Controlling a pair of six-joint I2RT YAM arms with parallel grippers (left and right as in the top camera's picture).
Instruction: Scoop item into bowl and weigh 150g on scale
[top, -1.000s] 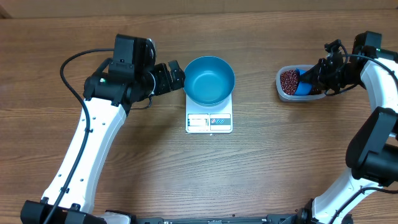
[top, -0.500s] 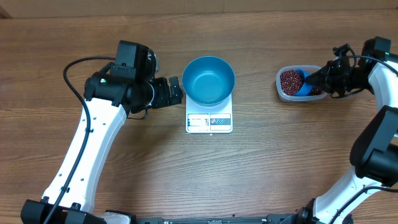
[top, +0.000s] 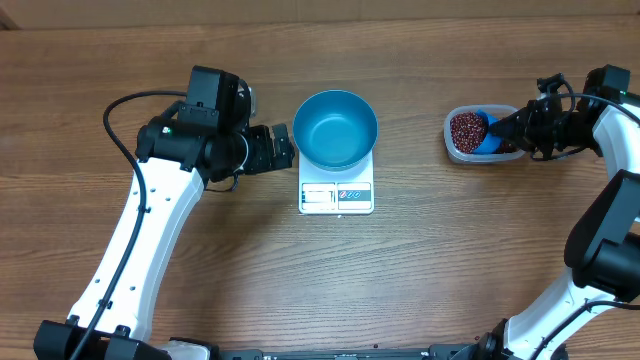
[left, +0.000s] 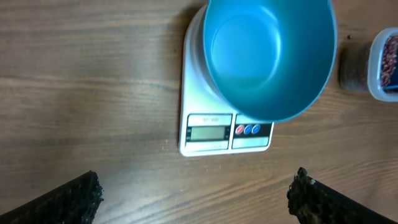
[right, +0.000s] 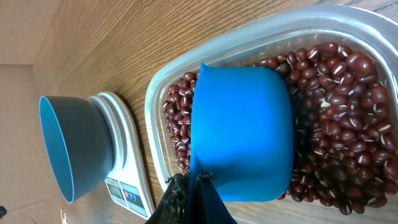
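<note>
Bowl (top: 337, 128): one
Scale (top: 336, 197): one
Display (left: 208, 132): one, on the scale
Buttons (left: 248, 129): three, one red and two blue
Tub (top: 452, 147): one
Scoop (top: 486, 133): one
Beans (top: 465, 129): one heap, too many to count
Arms: two, left arm (top: 150, 235) and right arm (top: 622, 135)

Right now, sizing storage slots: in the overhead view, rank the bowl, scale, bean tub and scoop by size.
1. blue bowl and white scale: about equally wide, scale partly hidden under it, so tied.
2. clear tub.
3. blue scoop.
</note>
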